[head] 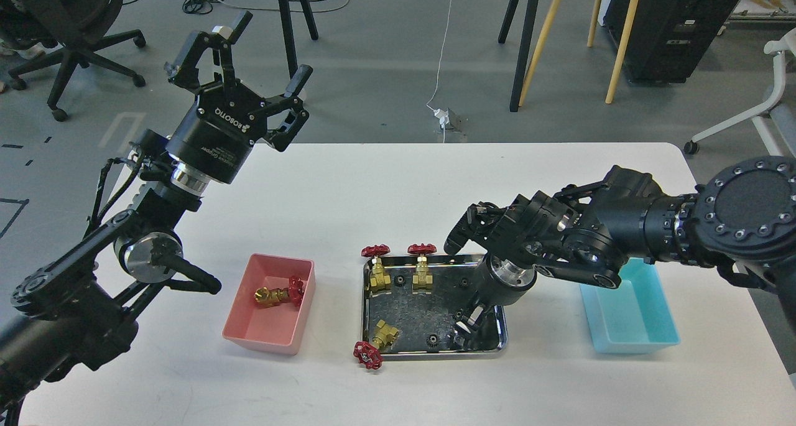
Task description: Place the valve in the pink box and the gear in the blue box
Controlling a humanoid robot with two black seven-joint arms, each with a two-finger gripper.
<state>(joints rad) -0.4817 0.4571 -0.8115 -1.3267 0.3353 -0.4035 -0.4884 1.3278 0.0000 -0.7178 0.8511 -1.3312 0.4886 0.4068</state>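
Note:
One valve [280,294] lies in the pink box [249,333] at front left. Three more valves [377,272] [423,268] [376,344] stand or lie in the steel tray [435,353]; the front one hangs its red handwheel over the tray's rim. Small black gears [430,340] [401,281] [464,283] lie in the tray. The blue box [628,326] at the right looks empty. My right gripper [464,328] points down into the tray's front right corner; its dark fingers hide what is between them. My left gripper [249,56] is open, empty, held high over the table's far left edge.
The white table [373,183] ends just behind my left gripper. My right arm's elbow [746,208] hangs over the blue box's far end. Office chairs, tripod legs and cables stand on the floor beyond the table.

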